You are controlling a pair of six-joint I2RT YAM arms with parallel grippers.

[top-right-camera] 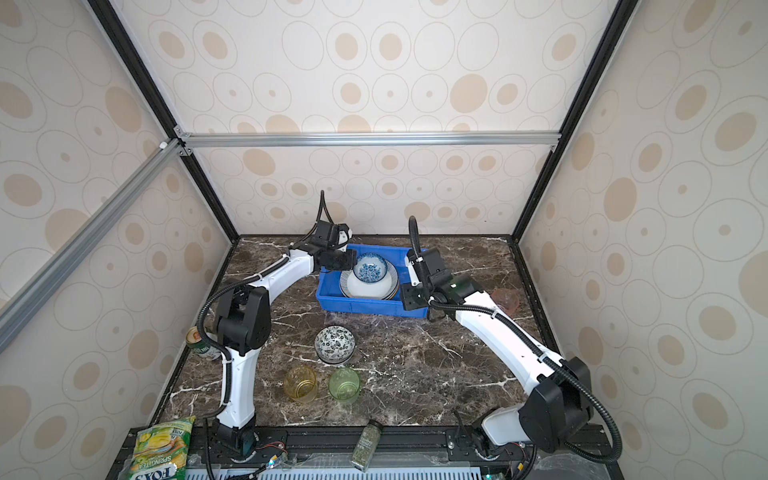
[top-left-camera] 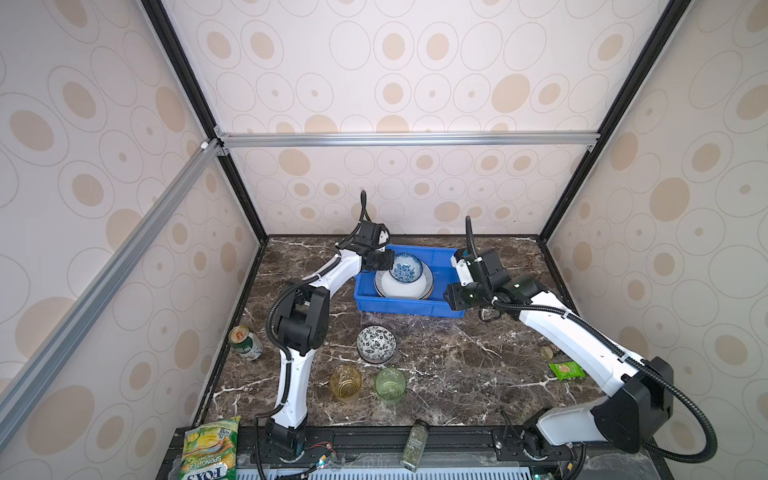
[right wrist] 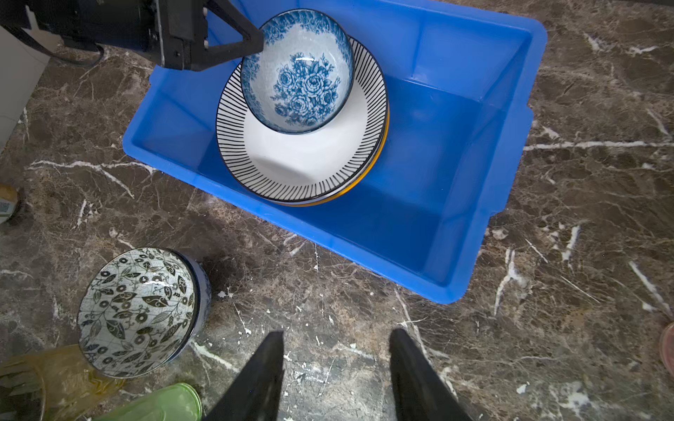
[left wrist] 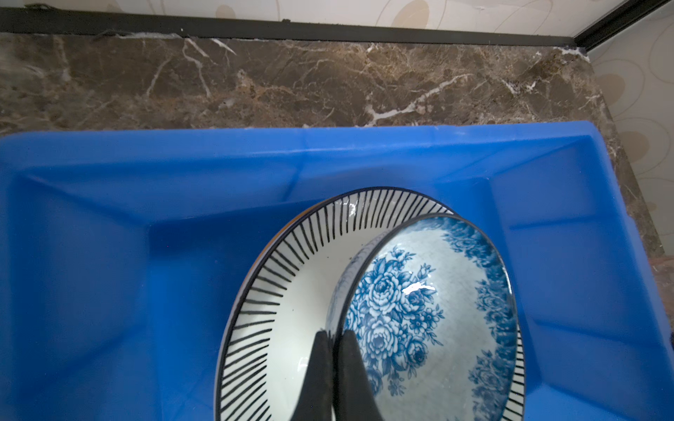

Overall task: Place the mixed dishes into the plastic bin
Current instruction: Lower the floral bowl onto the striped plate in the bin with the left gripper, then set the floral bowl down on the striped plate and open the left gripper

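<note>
Cream wallpaper (top-left-camera: 415,83) with beige ovals covers three walls; black and aluminium frame bars (top-left-camera: 407,139) edge them around a dark brown, white-veined marble tabletop (top-left-camera: 457,374).

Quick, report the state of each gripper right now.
Left gripper: shut on the rim of the blue floral bowl.
Right gripper: open, holding nothing.

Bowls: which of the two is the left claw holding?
The blue floral bowl, its rim pinched in the left claw above the striped plate in the blue bin. The black-and-white leafy bowl stands free on the table.
</note>
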